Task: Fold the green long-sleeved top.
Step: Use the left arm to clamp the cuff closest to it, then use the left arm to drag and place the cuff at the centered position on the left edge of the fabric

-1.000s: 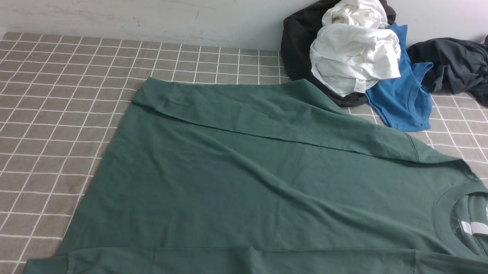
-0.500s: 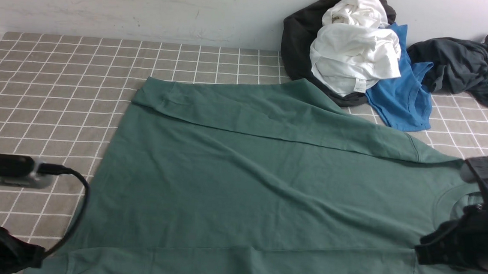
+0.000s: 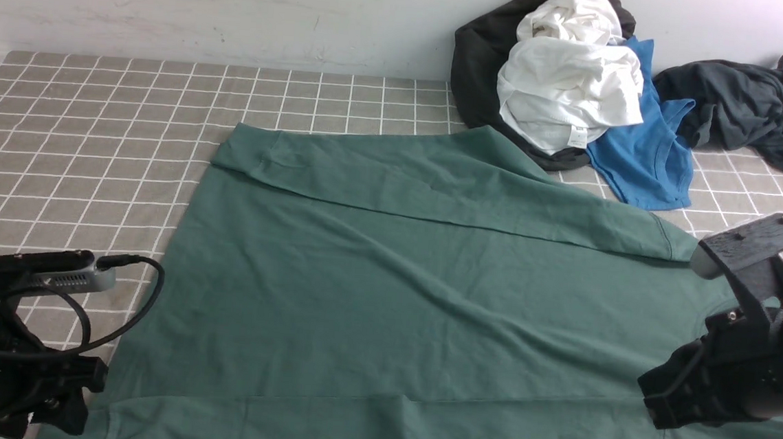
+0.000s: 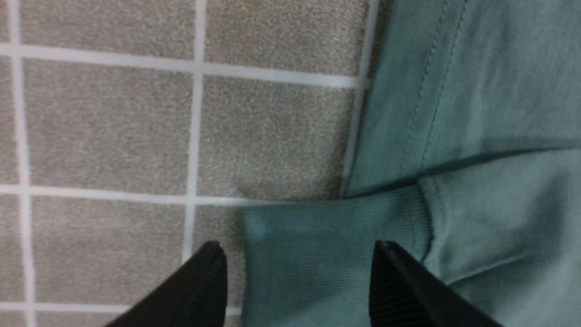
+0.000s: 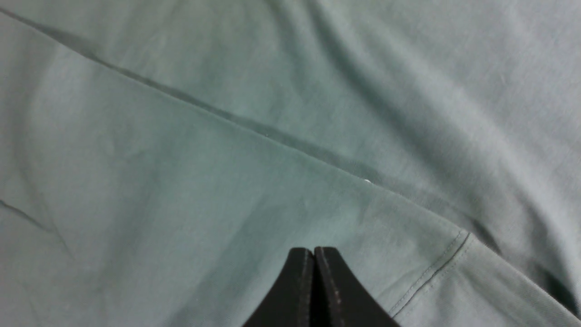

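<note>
I'm seeing the one green long-sleeved top [image 3: 386,295] lying spread flat on the checked tablecloth [image 3: 81,129]. Its ribbed cuff [image 4: 317,218] is sitting between the parted jaws of the left gripper [image 4: 297,247], while the right gripper [image 5: 314,254] is holding its jaws pressed together, empty, over the near sleeve by the shoulder seam. I'm counting two grippers and four other clothes at the far edge: one black garment [image 3: 478,67], one white garment [image 3: 569,87], one blue shirt [image 3: 644,154] and one dark grey garment [image 3: 744,106].

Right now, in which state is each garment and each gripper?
green long-sleeved top: spread flat, both sleeves folded in.
left gripper: open, astride the near sleeve's cuff.
right gripper: shut, above the top.
white garment: crumpled, atop the pile.
blue shirt: crumpled, partly under the white garment.
dark grey garment: crumpled, by the wall.
</note>
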Robot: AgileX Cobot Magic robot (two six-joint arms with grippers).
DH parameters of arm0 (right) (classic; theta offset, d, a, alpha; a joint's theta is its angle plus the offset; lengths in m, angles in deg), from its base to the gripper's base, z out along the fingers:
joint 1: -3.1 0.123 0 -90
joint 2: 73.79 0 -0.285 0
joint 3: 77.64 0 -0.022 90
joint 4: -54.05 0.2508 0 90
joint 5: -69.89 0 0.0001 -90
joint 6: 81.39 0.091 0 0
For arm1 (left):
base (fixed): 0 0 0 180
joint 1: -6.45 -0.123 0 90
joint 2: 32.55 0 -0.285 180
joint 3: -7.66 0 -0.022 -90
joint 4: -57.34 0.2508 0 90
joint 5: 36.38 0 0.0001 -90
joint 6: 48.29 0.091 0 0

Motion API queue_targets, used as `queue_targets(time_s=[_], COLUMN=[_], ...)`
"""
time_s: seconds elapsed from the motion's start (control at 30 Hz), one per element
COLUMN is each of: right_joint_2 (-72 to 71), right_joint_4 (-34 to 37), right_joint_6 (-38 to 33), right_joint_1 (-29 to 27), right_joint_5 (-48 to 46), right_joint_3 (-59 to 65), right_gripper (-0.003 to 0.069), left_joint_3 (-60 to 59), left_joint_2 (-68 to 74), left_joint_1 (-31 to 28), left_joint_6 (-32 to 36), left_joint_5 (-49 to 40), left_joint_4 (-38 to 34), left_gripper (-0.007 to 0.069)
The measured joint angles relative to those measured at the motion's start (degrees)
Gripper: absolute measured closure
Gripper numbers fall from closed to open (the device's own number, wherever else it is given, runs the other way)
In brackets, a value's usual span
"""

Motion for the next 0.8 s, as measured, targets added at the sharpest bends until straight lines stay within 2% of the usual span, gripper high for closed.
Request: queue_targets(time_s=[0.1, 0.2, 0.23, 0.27, 0.3, 0.33, 0.37, 0.4, 0.53, 0.8], right_joint_2=[0.0, 0.0, 0.0, 0.0, 0.0, 0.0, 0.0, 0.0, 0.0, 0.0], right_joint_4=[0.0, 0.0, 0.0, 0.0, 0.0, 0.0, 0.0, 0.0, 0.0, 0.0], right_joint_6=[0.0, -0.2, -0.2, -0.2, -0.2, -0.2, -0.2, -0.2, -0.2, -1.9], right_joint_1=[0.0, 0.0, 0.0, 0.0, 0.0, 0.0, 0.0, 0.0, 0.0, 0.0], right_joint_5=[0.0, 0.0, 0.0, 0.0, 0.0, 0.0, 0.0, 0.0, 0.1, 0.4], right_joint_3=[0.0, 0.0, 0.0, 0.0, 0.0, 0.0, 0.0, 0.0, 0.0, 0.0], right_gripper=[0.0669, 0.0669, 0.0669, 0.0669, 0.0669, 0.0669, 0.0669, 0.0669, 0.0669, 0.0669], left_joint_3=[0.1, 0.3, 0.3, 0.3, 0.3, 0.3, 0.6, 1.1, 3.6, 17.3], left_joint_2=[2.0, 3.0, 3.0, 3.0, 2.6, 2.2, 0.7, -0.6, -5.6, -17.4], left_joint_1=[0.0, 0.0, 0.0, 0.0, 0.0, 0.1, 0.1, 0.2, 1.8, 9.8], left_joint_6=[1.1, 2.0, 2.2, 2.3, 2.7, 2.8, 3.1, 3.3, 4.5, 8.0], left_joint_5=[0.0, 0.0, 0.0, 0.0, -0.1, -0.1, -0.6, -1.0, -1.4, -0.5], left_joint_4=[-1.7, -2.0, -2.5, -2.7, -3.3, -3.4, -3.4, -3.4, -3.4, -3.8], left_gripper=[0.0265, 0.0343, 0.0413, 0.0432, 0.0498, 0.0516, 0.0578, 0.0601, 0.0621, 0.0622])
